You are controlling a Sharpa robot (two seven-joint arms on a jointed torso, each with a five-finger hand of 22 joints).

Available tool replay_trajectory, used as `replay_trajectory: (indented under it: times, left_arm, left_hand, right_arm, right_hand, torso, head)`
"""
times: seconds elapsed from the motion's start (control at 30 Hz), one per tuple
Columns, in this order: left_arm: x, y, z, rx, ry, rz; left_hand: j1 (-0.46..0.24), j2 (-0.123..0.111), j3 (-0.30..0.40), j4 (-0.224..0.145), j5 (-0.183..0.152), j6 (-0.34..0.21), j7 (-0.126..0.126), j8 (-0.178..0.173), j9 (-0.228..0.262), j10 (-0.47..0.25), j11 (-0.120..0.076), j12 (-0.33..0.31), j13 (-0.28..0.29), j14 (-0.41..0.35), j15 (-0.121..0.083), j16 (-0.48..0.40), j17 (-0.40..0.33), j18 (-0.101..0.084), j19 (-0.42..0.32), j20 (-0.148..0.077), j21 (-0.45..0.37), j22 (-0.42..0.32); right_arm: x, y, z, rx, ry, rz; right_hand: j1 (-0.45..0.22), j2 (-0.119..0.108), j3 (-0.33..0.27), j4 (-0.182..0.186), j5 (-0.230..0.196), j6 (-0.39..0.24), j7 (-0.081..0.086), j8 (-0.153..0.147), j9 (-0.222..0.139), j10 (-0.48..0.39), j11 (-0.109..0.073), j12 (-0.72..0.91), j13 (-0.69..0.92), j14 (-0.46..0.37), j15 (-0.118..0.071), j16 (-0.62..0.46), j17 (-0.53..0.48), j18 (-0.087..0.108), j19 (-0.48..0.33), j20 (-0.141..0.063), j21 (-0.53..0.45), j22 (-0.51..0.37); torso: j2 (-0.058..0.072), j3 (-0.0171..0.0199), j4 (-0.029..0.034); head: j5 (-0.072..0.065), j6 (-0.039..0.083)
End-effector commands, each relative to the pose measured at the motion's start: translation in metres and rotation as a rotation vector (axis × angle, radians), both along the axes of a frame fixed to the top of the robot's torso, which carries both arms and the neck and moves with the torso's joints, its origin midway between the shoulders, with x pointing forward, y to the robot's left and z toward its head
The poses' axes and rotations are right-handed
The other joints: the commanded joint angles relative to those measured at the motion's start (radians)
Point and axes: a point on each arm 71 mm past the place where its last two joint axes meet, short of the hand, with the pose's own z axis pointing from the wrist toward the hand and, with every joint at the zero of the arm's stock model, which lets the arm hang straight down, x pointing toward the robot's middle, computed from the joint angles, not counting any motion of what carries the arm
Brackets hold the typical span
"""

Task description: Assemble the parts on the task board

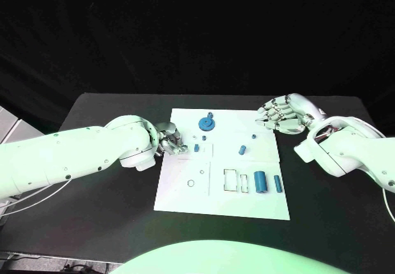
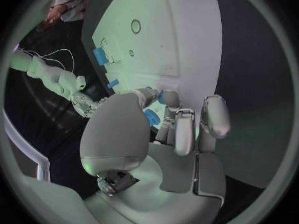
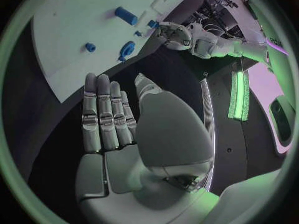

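Observation:
The white task board [image 1: 185, 191] lies mid-table. On it are a blue gear [image 1: 206, 123], a short blue peg [image 1: 196, 148], another peg [image 1: 242, 150], a thick blue cylinder [image 1: 261, 181] and a slimmer one [image 1: 278, 183]. My left hand [image 1: 173, 140] is at the board's left edge, fingers curled in beside the short peg. In the left wrist view a blue piece [image 2: 151, 117] shows between thumb and fingers [image 2: 169, 100]; contact is unclear. My right hand [image 1: 284, 114] hovers over the board's far right corner. Its fingers [image 3: 106, 109] are straight and hold nothing.
Two tiny blue bits [image 1: 203, 137] [image 1: 253, 136] lie on the board's far half. White rectangular slots [image 1: 230, 180] and a small ring [image 1: 191, 183] sit in the near half. Black tabletop [image 1: 107, 211] surrounds the board on all sides.

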Motion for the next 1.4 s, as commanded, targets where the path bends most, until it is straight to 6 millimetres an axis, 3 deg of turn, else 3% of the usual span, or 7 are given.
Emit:
replay_trajectory:
  times: [0.03,0.6,0.67,0.7,0.97,1.1,1.4]
  left_arm:
    - [-0.001,-0.003,0.0,-0.047,0.013,0.003]
    - [0.003,0.008,0.001,-0.133,0.124,0.005]
    - [0.005,0.01,0.004,-0.145,0.145,0.001]
    - [0.007,0.011,0.005,-0.149,0.155,-0.003]
    - [0.019,0.014,0.019,-0.165,0.197,-0.057]
    - [0.027,0.015,0.026,-0.175,0.222,-0.095]
    - [0.042,0.016,0.033,-0.194,0.324,-0.151]
  left_hand:
    - [-0.018,0.008,0.143,-0.128,-0.009,-0.01,0.001,0.011,-0.001,-0.001,0.004,-0.005,-0.002,0.069,0.001,-0.003,0.174,0.02,-0.005,0.0,-0.006,-0.002]
    - [-0.098,0.026,0.233,-0.212,-0.032,-0.02,0.0,0.036,-0.021,-0.022,0.004,-0.01,-0.021,0.063,0.002,-0.008,0.163,0.026,-0.028,0.004,-0.021,-0.021]
    - [-0.119,0.033,0.252,-0.233,-0.066,-0.023,0.0,0.04,-0.027,-0.028,0.004,-0.008,-0.023,0.061,0.002,-0.009,0.161,0.027,-0.033,0.005,-0.023,-0.022]
    - [-0.13,0.035,0.286,-0.256,-0.147,-0.028,0.0,0.042,-0.031,-0.037,0.003,-0.009,-0.025,0.06,0.001,-0.009,0.159,0.028,-0.037,0.004,-0.024,-0.024]
    - [-0.193,0.055,0.364,-0.304,-0.247,-0.039,0.001,0.058,-0.033,-0.058,0.005,-0.003,-0.033,0.052,0.005,-0.014,0.147,0.032,-0.057,0.008,-0.034,-0.035]
    - [-0.219,0.046,0.402,-0.358,-0.247,-0.008,-0.004,0.045,-0.037,-0.026,-0.001,0.022,0.008,0.064,0.0,0.001,0.173,0.028,-0.043,0.004,-0.017,-0.015]
    - [-0.246,0.052,0.418,-0.379,-0.247,0.01,-0.005,0.025,-0.039,-0.015,-0.002,0.024,0.016,0.069,-0.001,0.007,0.183,0.025,-0.035,0.002,-0.006,-0.002]
  right_arm:
    - [0.0,0.001,0.001,0.013,-0.012,0.01]
    - [-0.001,0.0,-0.001,0.007,0.005,0.015]
    - [-0.001,0.0,-0.001,0.006,0.006,0.016]
    - [-0.001,0.001,-0.001,0.006,0.007,0.016]
    - [-0.001,0.002,-0.001,0.006,0.009,0.02]
    - [-0.001,0.003,-0.001,0.007,0.009,0.024]
    - [-0.002,0.006,-0.001,0.009,0.01,0.032]
  right_hand:
    - [0.001,-0.012,0.009,0.0,0.005,-0.006,0.0,-0.001,-0.001,0.004,0.002,-0.005,-0.003,0.003,0.007,-0.006,-0.002,0.005,0.002,0.005,-0.005,-0.003]
    - [0.003,-0.021,0.021,0.0,0.041,-0.009,0.002,0.001,-0.005,0.002,0.004,-0.004,-0.031,0.009,0.01,-0.033,-0.014,0.005,0.009,0.008,-0.02,-0.034]
    - [0.003,-0.021,0.022,-0.001,0.043,-0.009,0.002,0.001,-0.006,0.002,0.004,-0.004,-0.033,0.009,0.01,-0.035,-0.015,0.005,0.009,0.008,-0.021,-0.037]
    - [0.003,-0.022,0.022,-0.001,0.044,-0.009,0.002,0.001,-0.006,0.002,0.004,-0.004,-0.034,0.009,0.01,-0.036,-0.015,0.005,0.009,0.008,-0.021,-0.037]
    - [0.004,-0.024,0.025,-0.001,0.051,-0.01,0.002,0.001,-0.007,0.0,0.005,-0.004,-0.04,0.009,0.011,-0.042,-0.018,0.004,0.008,0.008,-0.024,-0.043]
    - [0.006,-0.026,0.03,-0.001,0.056,-0.01,0.002,0.002,-0.007,-0.003,0.006,-0.006,-0.047,0.007,0.012,-0.049,-0.021,0.004,0.007,0.009,-0.028,-0.05]
    - [0.01,-0.027,0.037,-0.003,0.06,-0.009,0.002,0.003,-0.009,-0.006,0.006,-0.008,-0.056,0.005,0.013,-0.06,-0.025,0.004,0.006,0.011,-0.033,-0.059]
  torso:
    - [0.0,0.0007,-0.0006]
    - [-0.001,0.0012,-0.0001]
    - [-0.001,0.0018,-0.0006]
    - [0.0,0.0018,-0.0007]
    - [0.0,0.0005,-0.0008]
    - [0.0,0.0012,-0.0009]
    - [0.0,0.0008,-0.0007]
  head:
    - [0.0,0.001]
    - [-0.001,0.003]
    - [0.0,0.003]
    - [0.0,0.004]
    - [0.0,0.005]
    - [0.001,0.008]
    - [0.002,0.009]
